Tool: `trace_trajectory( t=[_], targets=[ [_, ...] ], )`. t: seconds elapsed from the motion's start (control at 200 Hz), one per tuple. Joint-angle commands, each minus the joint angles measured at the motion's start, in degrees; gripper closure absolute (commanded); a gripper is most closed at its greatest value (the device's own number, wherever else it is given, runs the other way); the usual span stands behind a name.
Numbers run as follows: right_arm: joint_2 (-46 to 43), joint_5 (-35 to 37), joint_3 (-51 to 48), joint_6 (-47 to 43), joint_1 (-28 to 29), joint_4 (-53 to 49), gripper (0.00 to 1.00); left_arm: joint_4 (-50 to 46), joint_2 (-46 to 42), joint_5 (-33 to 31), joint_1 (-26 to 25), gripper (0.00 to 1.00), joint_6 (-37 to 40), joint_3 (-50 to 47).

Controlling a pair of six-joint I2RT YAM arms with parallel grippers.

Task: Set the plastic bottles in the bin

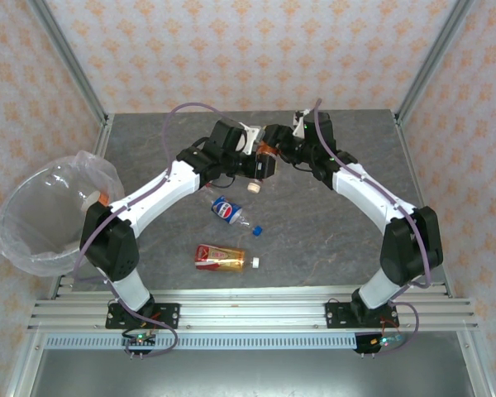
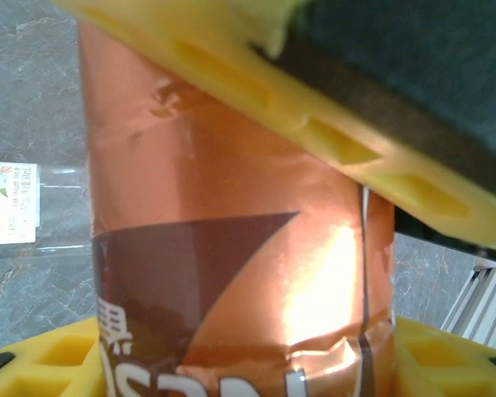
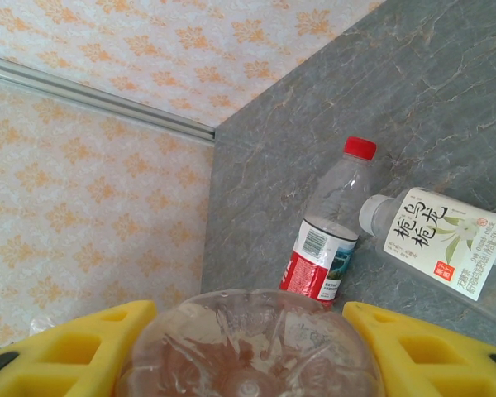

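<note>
A plastic bottle with a brown and orange label stands between the yellow fingers of my left gripper, which is shut on it. My right gripper is shut on the same bottle at its clear base. One of its yellow fingers crosses the bottle in the left wrist view. The two grippers meet over the back middle of the table. A blue-labelled bottle and a red-and-yellow-labelled bottle lie in the middle. The bin stands at the left edge.
A red-capped bottle with a red label and a white-labelled bottle lie on the grey table near the back wall. The white-labelled bottle also lies left of the held one. Patterned walls close in the table.
</note>
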Motion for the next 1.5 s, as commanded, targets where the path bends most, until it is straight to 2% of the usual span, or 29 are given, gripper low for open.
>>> trace_trajectory(
  t=[0.0, 0.18, 0.415, 0.47, 0.666, 0.736, 0.916, 1.126, 1.326, 1.496],
  targets=[
    [0.28, -0.71, 2.81, -0.65, 0.4, -0.35, 0.53, -0.74, -1.06, -0.81, -0.18, 0.46, 0.39, 0.64],
    [0.21, 0.52, 3.44, -0.69, 0.43, -1.71, 0.42, -0.63, -1.1, -1.5, -0.13, 0.46, -0.02, 0.25],
    [0.05, 1.93, 3.77, -0.59, 0.46, -3.08, 0.34, -0.6, -1.19, -2.03, -0.18, 0.47, -0.09, 0.11],
    [-0.32, 3.29, 3.57, -0.45, 0.43, -3.32, 0.28, -0.61, -1.31, -2.63, -0.14, 0.47, -0.07, 0.02],
    [-4.21, 9.41, 0.13, -0.87, 0.31, -0.68, 0.15, -1.44, -1.57, -5.16, -0.2, 0.47, 0.31, -0.42],
    [-4.72, 9.86, -0.16, -1.46, 0.36, -1.01, 0.0, -1.64, -1.57, -5.69, -0.09, 0.47, 0.23, -0.66],
    [-5.76, 13.75, -1.8, -1.3, 0.27, -1.93, 0.01, -2.19, -1.87, -7.48, -0.03, 0.47, 0.15, -1.2],
    [-8.91, 26.24, -7.45, 1.77, -0.73, -1.95, 0.01, -3.58, -2.53, -11.28, 0.38, 0.47, -0.56, -1.64],
    [-10.9, 30.17, -14.94, 3.24, -3.64, 1.29, 0.01, -4.1, -4.26, -15.3, 1.57, 0.46, -1.67, -3.21],
    [-11.26, 33.57, -19.24, -1.02, -4.78, 2.3, 0.01, -4.9, -7.36, -18.98, 3.02, 0.46, -2.16, -4.57]
  ],
)
